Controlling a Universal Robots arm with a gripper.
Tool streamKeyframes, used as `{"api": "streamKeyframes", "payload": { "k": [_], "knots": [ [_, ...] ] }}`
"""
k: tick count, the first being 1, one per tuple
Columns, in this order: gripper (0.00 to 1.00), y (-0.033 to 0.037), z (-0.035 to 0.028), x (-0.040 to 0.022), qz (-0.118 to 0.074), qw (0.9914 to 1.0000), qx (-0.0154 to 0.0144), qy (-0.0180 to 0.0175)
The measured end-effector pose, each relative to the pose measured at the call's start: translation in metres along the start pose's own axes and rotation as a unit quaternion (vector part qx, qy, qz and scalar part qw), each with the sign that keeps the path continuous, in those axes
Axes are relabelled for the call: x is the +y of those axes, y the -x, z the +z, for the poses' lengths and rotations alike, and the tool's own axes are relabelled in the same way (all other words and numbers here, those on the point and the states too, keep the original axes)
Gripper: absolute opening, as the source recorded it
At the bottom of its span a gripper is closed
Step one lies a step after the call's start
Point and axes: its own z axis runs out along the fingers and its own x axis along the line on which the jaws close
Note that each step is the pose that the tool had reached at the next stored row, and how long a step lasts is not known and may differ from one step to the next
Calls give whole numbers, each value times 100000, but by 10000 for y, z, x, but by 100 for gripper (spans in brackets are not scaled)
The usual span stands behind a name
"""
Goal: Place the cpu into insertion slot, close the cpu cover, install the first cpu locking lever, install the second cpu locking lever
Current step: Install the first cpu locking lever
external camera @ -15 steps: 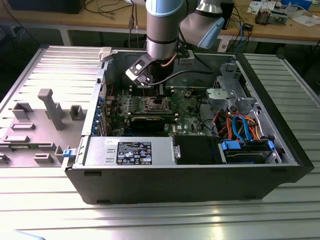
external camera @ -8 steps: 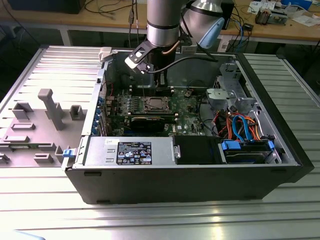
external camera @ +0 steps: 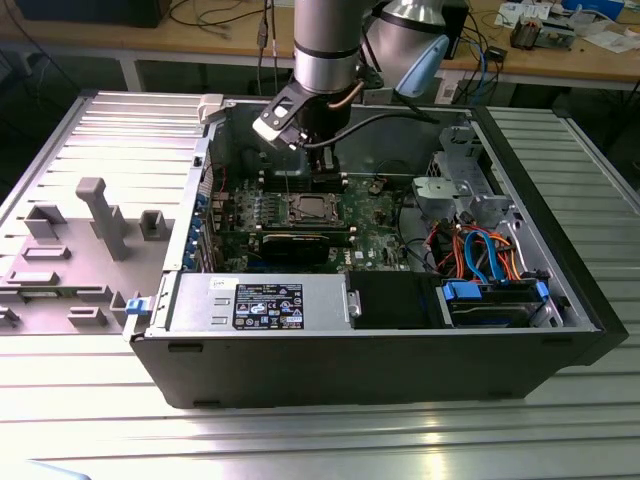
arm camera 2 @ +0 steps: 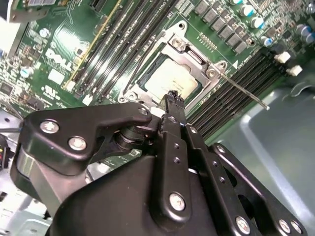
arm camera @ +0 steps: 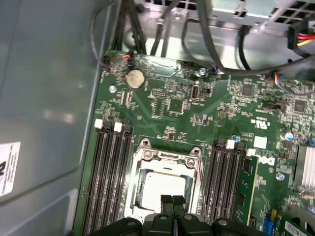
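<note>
Black and shiny, the gripper (arm camera 2: 174, 98) on the silver robot arm (external camera: 325, 45) hangs low inside the open dark metal computer case (external camera: 350, 365), over the big green board (external camera: 385, 215). Its two fingertips (arm camera: 167, 200) are pressed together with nothing between them. They sit right at one edge of the insertion slot (external camera: 295, 208), a small square socket with a silver metal rim. They may be touching that rim, but I cannot tell for sure.

The cpu (arm camera 2: 167, 78), a small flat square chip with a dull silver top, lies flat inside the slot. The cpu cover (arm camera: 165, 158), a thin silver metal frame with a big square hole in it, lies down over the chip. The chip's top shows through the hole.

A thin silver metal rod (arm camera 2: 243, 90) sticks out from one corner of the socket. It reaches over some of the long black memory slots (arm camera: 110, 172) that run on both sides of the socket. In the exterior view the socket is in the middle of the board, just under the arm.
</note>
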Motion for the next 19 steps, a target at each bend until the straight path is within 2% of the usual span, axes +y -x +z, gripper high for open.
{"api": "streamKeyframes", "payload": {
  "k": [3,6,7,9,11,12,14,15,17,19],
  "knots": [
    [11,0,1,0,-2509,99968,48,-24],
    [11,0,1,0,-4634,99893,85,-44],
    [11,0,1,0,-6020,99819,105,-58],
    [11,0,1,0,-7586,99712,136,-71],
    [11,0,1,0,-9477,99550,168,-89],
    [11,0,1,0,-10679,99428,192,-102],
    [11,0,1,0,-13524,99081,240,-128],
    [11,0,1,0,-14939,98877,266,-140],
    [11,0,1,0,-17611,98436,313,-169],
    [11,0,2,0,-20442,97887,361,-197]
  ]
}}
